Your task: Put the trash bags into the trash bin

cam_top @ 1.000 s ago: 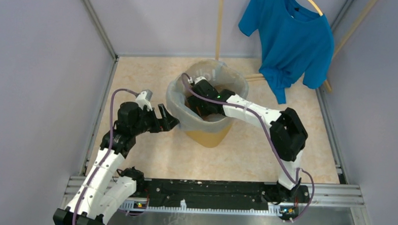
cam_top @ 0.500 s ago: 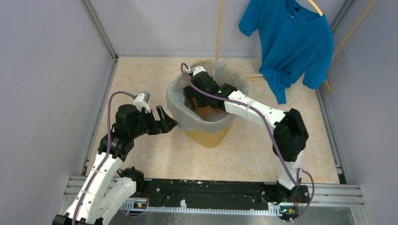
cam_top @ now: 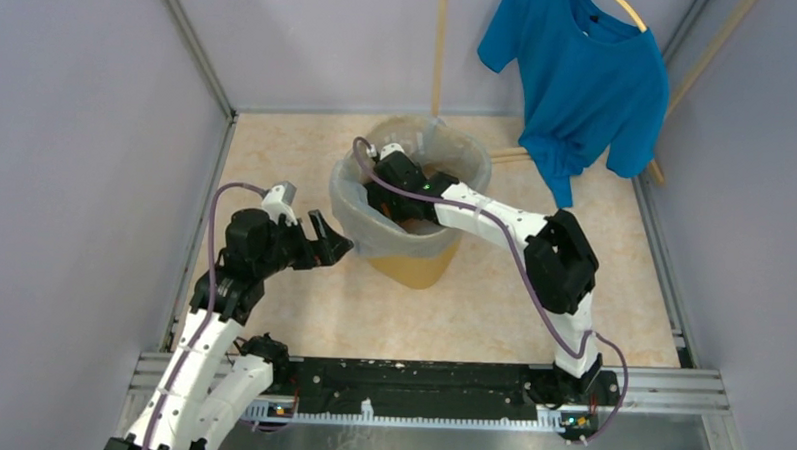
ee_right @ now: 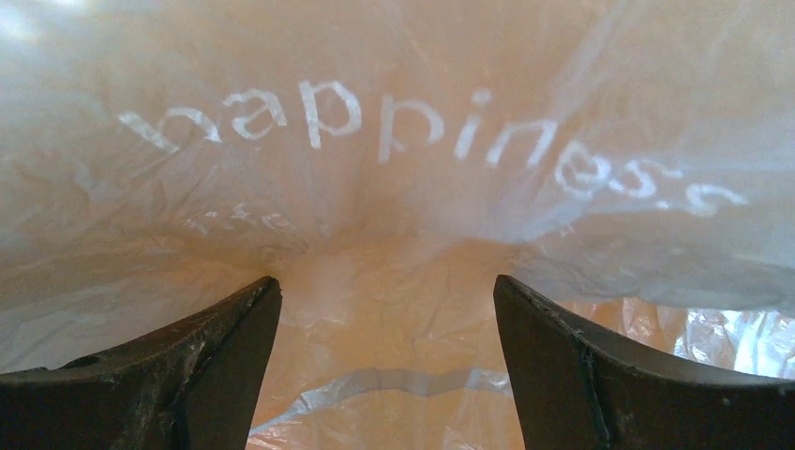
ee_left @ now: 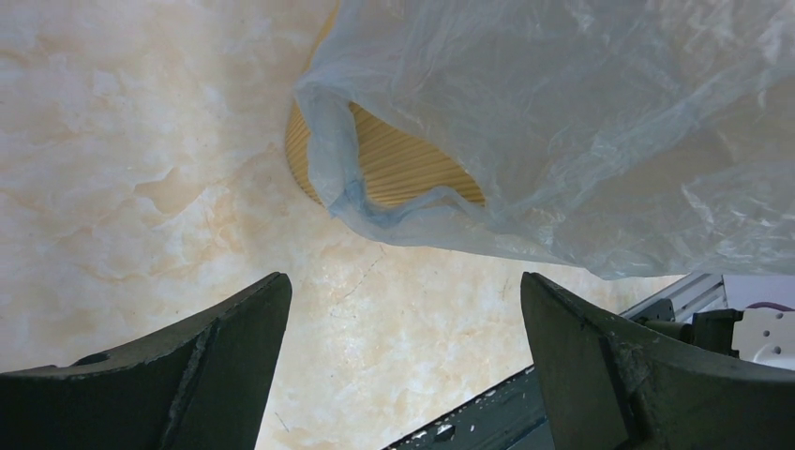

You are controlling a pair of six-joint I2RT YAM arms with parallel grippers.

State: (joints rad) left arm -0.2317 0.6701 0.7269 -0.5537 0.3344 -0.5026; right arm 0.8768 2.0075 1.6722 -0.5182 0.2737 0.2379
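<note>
The yellow-orange trash bin (cam_top: 418, 271) stands mid-table, and the pale blue trash bag (cam_top: 360, 219) lines it and is folded over its rim. My right gripper (cam_top: 394, 180) reaches down inside the bin, open, with the bag film (ee_right: 394, 216) printed "happiness" right ahead of its fingers. My left gripper (cam_top: 332, 241) is open and empty just left of the bin, close to the bag's hanging edge. In the left wrist view the bag (ee_left: 562, 122) drapes over the bin's ribbed side (ee_left: 403, 169).
A bright blue T-shirt (cam_top: 585, 76) hangs on a wooden hanger at the back right. A wooden pole (cam_top: 440, 46) stands behind the bin. Grey walls close in left, back and right. The black base rail (cam_top: 419, 386) runs along the near edge.
My right gripper has moved a little back and left inside the bin. The bin and bag have shifted slightly left. My left gripper has pulled back a little.
</note>
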